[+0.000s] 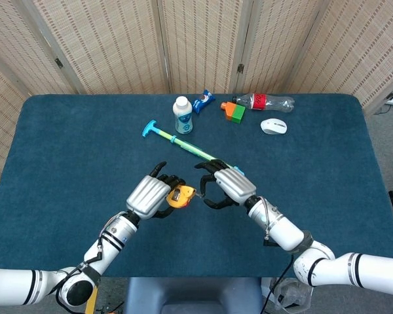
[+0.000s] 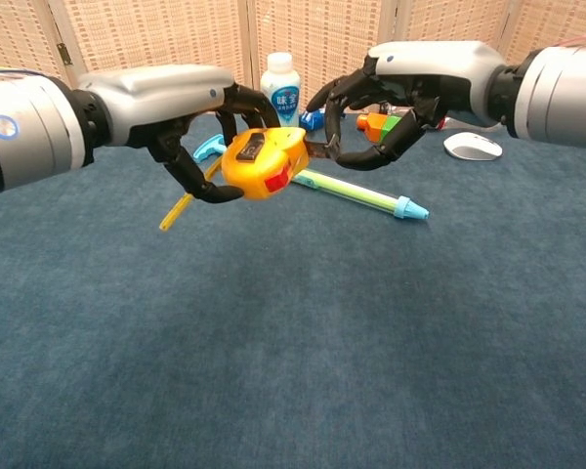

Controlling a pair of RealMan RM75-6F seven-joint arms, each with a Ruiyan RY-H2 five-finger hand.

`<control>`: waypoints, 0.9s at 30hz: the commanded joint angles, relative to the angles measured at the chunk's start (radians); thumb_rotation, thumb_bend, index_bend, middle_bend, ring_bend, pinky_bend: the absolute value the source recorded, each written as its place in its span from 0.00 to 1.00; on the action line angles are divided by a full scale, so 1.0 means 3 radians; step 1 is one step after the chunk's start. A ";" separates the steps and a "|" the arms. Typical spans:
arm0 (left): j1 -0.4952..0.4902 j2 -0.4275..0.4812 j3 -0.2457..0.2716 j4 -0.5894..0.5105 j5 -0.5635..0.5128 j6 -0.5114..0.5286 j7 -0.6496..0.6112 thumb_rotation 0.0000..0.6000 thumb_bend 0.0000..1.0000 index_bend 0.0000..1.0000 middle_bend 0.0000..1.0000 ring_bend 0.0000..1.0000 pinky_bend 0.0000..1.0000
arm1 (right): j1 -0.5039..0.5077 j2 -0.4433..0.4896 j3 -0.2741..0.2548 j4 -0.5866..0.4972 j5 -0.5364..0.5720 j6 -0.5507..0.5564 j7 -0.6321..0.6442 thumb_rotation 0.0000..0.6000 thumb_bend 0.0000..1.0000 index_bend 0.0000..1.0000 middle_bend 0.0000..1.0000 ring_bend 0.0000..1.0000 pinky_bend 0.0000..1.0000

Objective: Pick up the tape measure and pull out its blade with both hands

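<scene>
My left hand [image 1: 148, 196] [image 2: 166, 103] grips the yellow-orange tape measure [image 1: 181, 195] [image 2: 264, 163] and holds it above the blue table [image 1: 65, 144]. A yellow wrist strap [image 2: 181, 207] dangles from the case. My right hand [image 1: 228, 187] [image 2: 400, 88] sits close on the case's right side. Its thumb and a finger pinch the blade tip at the case's mouth, and a short piece of blade [image 2: 315, 149] shows between the case and the fingers.
A long green and blue stick tool [image 1: 177, 140] [image 2: 361, 195] lies on the table just behind both hands. Along the far edge stand a white bottle [image 1: 182, 114], a blue packet [image 1: 202, 101], orange and green blocks [image 1: 234, 111], a plastic soda bottle [image 1: 268, 102] and a white mouse [image 1: 274, 126].
</scene>
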 commanded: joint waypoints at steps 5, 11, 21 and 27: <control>-0.0004 0.0001 0.0019 0.0000 -0.0001 -0.0003 0.0000 1.00 0.38 0.47 0.47 0.37 0.05 | 0.0006 -0.0010 0.0004 0.0028 0.0014 0.0010 0.0020 1.00 0.37 0.56 0.17 0.11 0.00; -0.0011 0.0000 0.0019 0.0003 -0.0013 -0.0002 0.0002 1.00 0.38 0.47 0.47 0.37 0.05 | 0.0018 -0.0033 0.0003 0.0059 0.0011 0.0012 0.0025 1.00 0.37 0.58 0.18 0.12 0.00; 0.0002 0.0012 0.0047 0.0036 -0.0021 -0.0001 -0.0021 1.00 0.38 0.47 0.47 0.37 0.05 | 0.0028 -0.0047 0.0004 0.0086 0.0014 0.0016 0.0046 1.00 0.43 0.60 0.20 0.13 0.00; 0.0017 0.0016 0.0066 0.0065 -0.0006 -0.0003 -0.0049 1.00 0.38 0.47 0.47 0.37 0.05 | 0.0020 -0.0028 0.0012 0.0083 0.0013 0.0031 0.0070 1.00 0.50 0.60 0.21 0.13 0.00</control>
